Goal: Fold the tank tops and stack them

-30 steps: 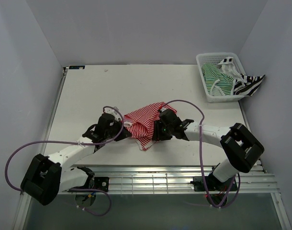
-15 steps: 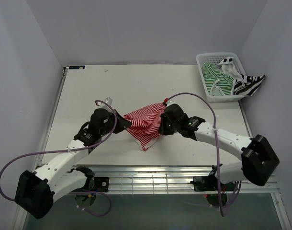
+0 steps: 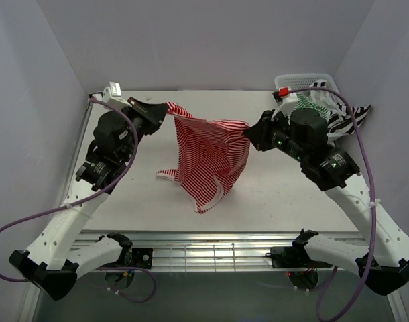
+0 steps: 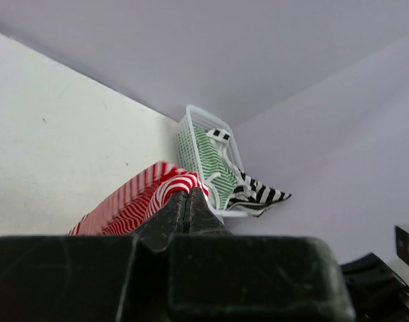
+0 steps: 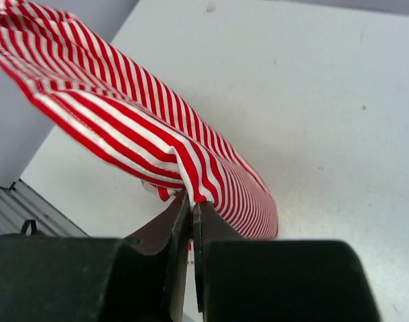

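Observation:
The red-and-white tank top (image 3: 211, 157) hangs stretched between my two grippers above the table, its lower tip drooping to about the table surface. My left gripper (image 3: 165, 107) is shut on its upper left edge, with the pinch seen in the left wrist view (image 4: 186, 193) on the red cloth (image 4: 134, 201). Pinching the upper right edge is my right gripper (image 3: 250, 131), shut on it, and the right wrist view shows these jaws (image 5: 192, 202) closed on the cloth (image 5: 124, 114). The green-and-white top (image 3: 308, 102) lies in the basket. The black-and-white top (image 3: 355, 114) hangs over its rim.
The white lattice basket (image 3: 310, 78) stands at the table's back right corner, partly hidden by my right arm; the left wrist view shows it too (image 4: 188, 137). The white table (image 3: 124, 194) is walled at the left, back and right. A metal rail runs along the near edge.
Both arms have risen and spread apart, lifting the red-and-white top off the table and pulling it taut. The right gripper closed on the cloth during this second.

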{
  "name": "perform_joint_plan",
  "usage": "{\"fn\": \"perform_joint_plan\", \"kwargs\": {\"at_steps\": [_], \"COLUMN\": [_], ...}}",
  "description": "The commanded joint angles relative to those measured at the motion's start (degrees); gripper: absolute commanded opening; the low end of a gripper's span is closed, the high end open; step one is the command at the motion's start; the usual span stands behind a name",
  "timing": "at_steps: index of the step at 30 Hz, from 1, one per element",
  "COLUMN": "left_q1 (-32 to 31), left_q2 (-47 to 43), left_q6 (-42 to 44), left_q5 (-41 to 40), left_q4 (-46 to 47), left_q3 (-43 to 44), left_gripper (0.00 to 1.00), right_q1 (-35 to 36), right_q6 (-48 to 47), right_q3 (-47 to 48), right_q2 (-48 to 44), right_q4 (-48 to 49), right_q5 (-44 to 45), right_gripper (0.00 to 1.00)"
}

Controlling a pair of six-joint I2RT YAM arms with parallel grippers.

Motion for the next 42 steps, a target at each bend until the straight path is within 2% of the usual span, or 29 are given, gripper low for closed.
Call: {"fn": "perform_joint_plan", "kwargs": {"at_steps": [1, 4, 5, 6, 7, 10, 11, 13, 14, 15, 17, 18, 21, 24, 25, 26, 28, 29, 30, 31, 32, 33, 35, 36, 38, 39, 40, 41, 42], "left_q1": [0.8, 3.7, 6.7, 8.5, 10.1, 14.6, 15.6, 16.4, 17.1, 17.4, 18.1, 18.3, 19.9, 21.9, 22.4, 23.3, 24.1, 25.0, 25.3, 25.6, 25.7, 26.0, 26.3, 26.6, 27.6, 28.0, 28.4, 28.7, 29.4], "left_q2": [4.5, 11.0, 13.3, 15.5, 19.8, 26.0, 30.1, 34.3, 38.3, 40.1, 43.8, 47.6, 50.1, 44.5, 39.2, 36.6, 31.9, 27.6, 25.5, 23.3, 19.7, 18.1, 15.5, 13.3, 12.2, 11.8, 12.0, 12.1, 12.7], "left_q6": [2.1, 3.9, 4.4, 4.3, 3.9, 4.0, 4.6, 5.8, 5.9, 6.2, 5.6, 5.5, 4.2, 2.7, 2.5, 2.4, 2.9, 3.3, 3.3, 3.6, 4.0, 4.9, 5.8, 6.6, 7.5, 8.0, 8.9, 9.0, 8.9], "left_q5": [-6.3, -5.7, -4.0, -1.5, 3.5, 10.4, 11.7, 14.6, 16.9, 18.8, 21.1, 23.2, 25.9, 26.2, 26.1, 25.9, 24.9, 24.7, 24.3, 24.1, 23.1, 22.3, 16.7, 14.4, 8.1, 6.7, 5.2, 3.6, 1.0], "left_q4": [-1.7, 1.3, 1.9, 2.8, 4.0, 9.6, 10.5, 10.4, 9.7, 9.5, 7.6, 4.9, 3.0, 6.8, 8.4, 10.2, 12.6, 13.1, 13.4, 16.8, 17.6, 17.9, 15.4, 14.3, 9.8, 7.5, 3.6, 2.0, -1.4], "left_q3": [6.8, 10.9, 14.2, 16.0, 17.7, 23.7, 25.7, 35.3, 39.3, 46.9, 55.5, 64.9, 73.2, 62.1, 56.7, 45.4, 35.3, 25.0, 19.6, 14.2, 9.1, 0.4, -6.4, -12.1, -16.1, -17.1, -18.0, -17.9, -17.4], "left_gripper": [0.0, 0.0, 0.0, 0.0, 0.0, 0.0, 0.0, 0.0, 0.0, 0.0, 0.0, 0.0, 0.0, 0.0, 0.0, 0.0, 0.0, 0.0, 0.0, 0.0, 0.0, 0.0, 0.0, 0.0, 0.0, 0.06, 0.41, 0.7, 0.91], "right_q1": [-2.6, -7.8, -10.9, -12.2, -13.5, -17.4, -19.0, -20.8, -22.3, -22.8, -24.4, -24.9, -26.7, -26.9, -26.9, -26.9, -26.8, -25.4, -24.4, -22.6, -17.8, -15.1, -6.8, -4.4, 1.9, 3.2, 4.4, 5.8, 6.1], "right_q6": [-6.7, -10.0, -12.1, -13.5, -14.1, -18.5, -18.9, -19.0, -18.9, -18.9, -16.6, -15.7, -13.0, -13.8, -13.8, -14.0, -13.7, -13.9, -14.6, -15.3, -16.2, -16.8, -14.1, -12.2, -7.3, -6.5, -6.0, -5.9, -6.1], "right_q3": [8.8, 16.6, 18.5, 20.3, 24.3, 34.1, 42.2, 51.4, 60.0, 62.9, 64.6, 61.2, 51.0, 48.8, 46.1, 44.1, 36.1, 32.5, 28.6, 24.1, 14.0, 9.0, -0.3, -8.2, -14.1, -16.7, -16.9, -16.6, -15.4], "right_q2": [2.6, 9.3, 13.4, 15.4, 17.6, 27.3, 29.8, 37.0, 40.5, 41.4, 39.9, 38.2, 30.4, 27.6, 27.2, 25.9, 24.4, 22.3, 21.0, 19.3, 15.9, 14.4, 12.1, 12.0, 12.9, 13.6, 14.4, 15.7, 16.1], "right_q4": [-2.0, -1.5, -0.9, -0.1, 1.5, 1.6, 1.5, 1.3, 1.3, 2.0, 5.0, 10.0, 19.0, 16.1, 14.1, 13.6, 12.2, 11.7, 11.0, 10.3, 10.4, 10.8, 12.9, 14.0, 15.6, 14.7, 13.9, 12.8, 11.4], "right_q5": [-3.8, -10.3, -12.9, -19.0, -21.0, -27.8, -28.5, -31.0, -31.5, -32.6, -33.3, -35.0, -35.4, -37.8, -39.0, -40.4, -45.4, -47.0, -48.3, -47.7, -46.8, -44.1, -41.9, -40.4, -38.9, -38.2, -38.0, -37.8, -37.0], "right_gripper": [0.08, 0.08, 0.08, 0.08, 0.08, 0.08, 0.08, 0.08, 0.08, 0.08, 0.08, 0.08, 0.08, 0.08, 0.08, 0.08, 0.08, 0.08, 0.08, 0.08, 0.08, 0.08, 0.09, 0.1, 0.16, 0.2, 0.33, 0.45, 0.64]}}
